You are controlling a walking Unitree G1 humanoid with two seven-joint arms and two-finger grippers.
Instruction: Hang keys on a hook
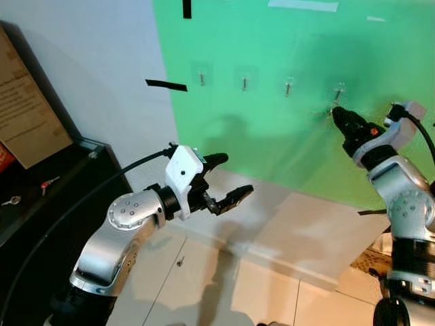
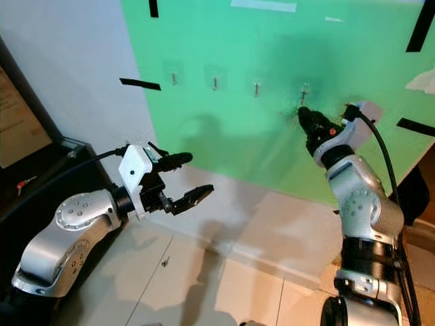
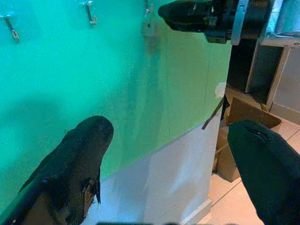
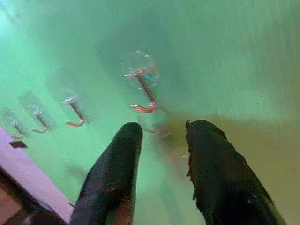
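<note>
— Up on the far wall, which hook is the right gripper (image 1: 336, 114) at?

— The rightmost hook (image 1: 337, 93) on the green panel (image 1: 272, 136). The arm is raised and the fingertips are just below that hook, close to the panel. The next hook (image 1: 287, 87) is further left along the same row.

— How do the fingers stand?

— Narrowly parted, with a clear gap between them. In the right wrist view a faint ring-like blur sits beyond the tips under the hook; I cannot tell what it is.

— And the left gripper (image 1: 228, 175)?

— It hangs in mid-air nearer and to the left, pointing toward the wall, fingers spread wide around nothing.

— Where are the keys?

— A red key (image 1: 47, 182) and a silver key (image 1: 11, 200) lie on the black bench (image 1: 68, 183) at the far left, well apart from both grippers.
</note>
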